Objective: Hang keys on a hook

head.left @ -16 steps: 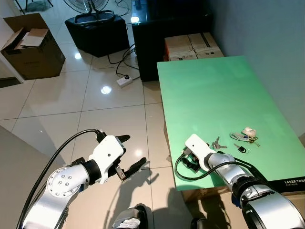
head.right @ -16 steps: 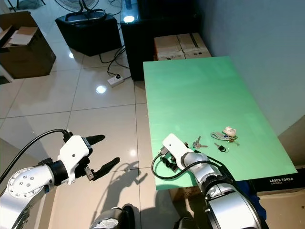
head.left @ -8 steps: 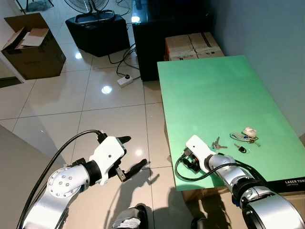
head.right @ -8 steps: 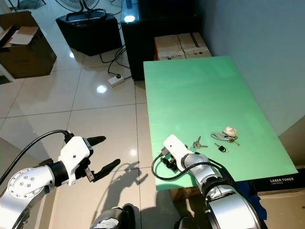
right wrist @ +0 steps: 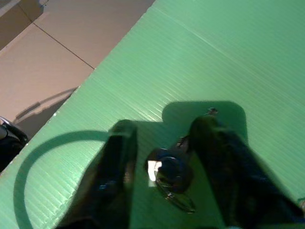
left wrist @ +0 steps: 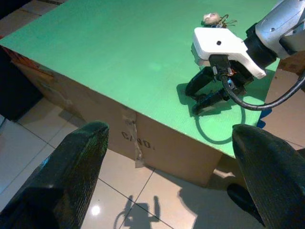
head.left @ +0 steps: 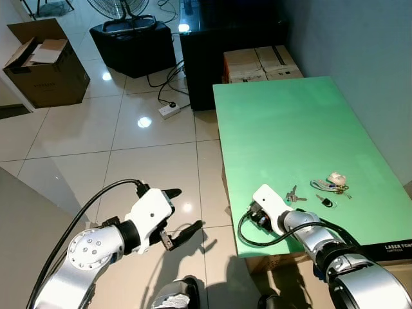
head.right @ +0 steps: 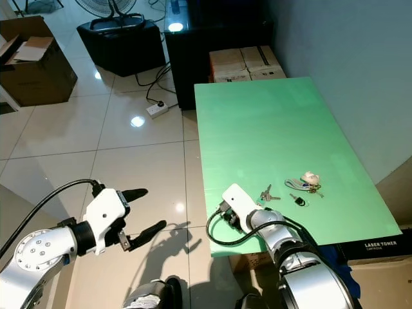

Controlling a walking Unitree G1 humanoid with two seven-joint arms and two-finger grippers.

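The green table (head.left: pixel 283 122) is the landmark: a long flat top set on cardboard boxes, with the tiled floor (head.left: pixel 96 141) to its left. Beyond its far end stand two taped cardboard boxes (head.left: pixel 261 63) and a dark cabinet (head.left: pixel 225 32). Well to the left of the table sit a black box (head.left: pixel 132 45) with a fan base on top, and an open cardboard carton (head.left: pixel 45 61). A white power strip (head.left: pixel 168 110) lies on the tiles near the table's far left corner.

The left gripper (head.left: pixel 182 212) hangs over the floor, well left of the table's near edge, its two black fingers (left wrist: pixel 71 167) spread wide and holding nothing.

The right gripper (left wrist: pixel 206 90) rests low on the table near its near left corner, fingers slightly parted, straddling a small dark ring-like piece (right wrist: pixel 167 172); whether they grip it cannot be told.

The keys (head.left: pixel 329 187) lie on the table near its near right edge, with a pale fob, apart from the right gripper. A loose pair of keys (head.left: pixel 294 195) lies between that bunch and the gripper, and a small black key fob (head.left: pixel 326 202) lies just beside the bunch.
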